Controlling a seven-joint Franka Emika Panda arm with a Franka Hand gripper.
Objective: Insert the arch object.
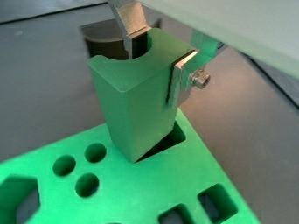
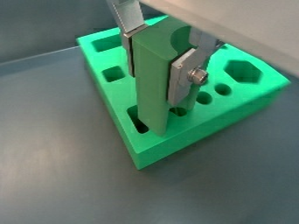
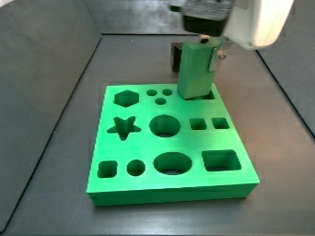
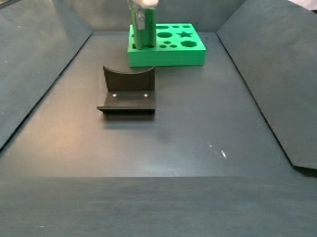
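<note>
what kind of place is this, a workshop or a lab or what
Probably a robot test bench in a lab: a bare dark walled floor, a green board with shaped holes, and a gripper lowering a green peg into it.

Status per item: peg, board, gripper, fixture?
Peg: upright, lower end over a board hole, held.
Board: flat on the floor, holes empty.
Gripper: above the board, shut on the peg.
Fixture: on the floor, apart from the board, nothing in it.
</note>
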